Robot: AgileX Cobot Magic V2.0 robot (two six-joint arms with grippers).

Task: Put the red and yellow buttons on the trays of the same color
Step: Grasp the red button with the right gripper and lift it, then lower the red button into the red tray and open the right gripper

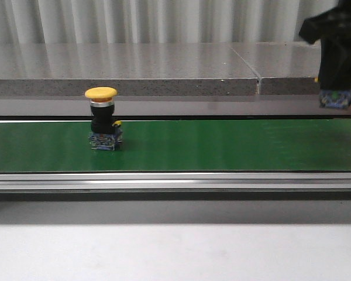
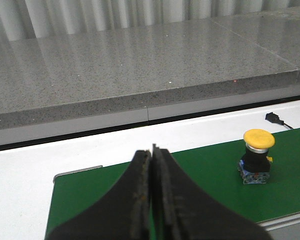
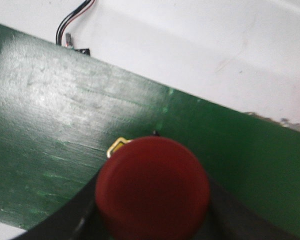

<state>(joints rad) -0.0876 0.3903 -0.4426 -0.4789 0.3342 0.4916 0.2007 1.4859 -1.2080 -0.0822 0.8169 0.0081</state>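
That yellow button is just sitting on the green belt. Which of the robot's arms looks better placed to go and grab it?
Probably the left. Its hand is shut and empty, near the yellow button. The right hand is far off at the belt's other end, already holding a red button.

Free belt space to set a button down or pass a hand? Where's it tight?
Bare green belt runs from the yellow button rightward to the right gripper, which holds the red button lifted at the far right. A shorter bare stretch lies left of the yellow button. The grey counter behind is also bare. Tightest beneath the right gripper. No trays visible.
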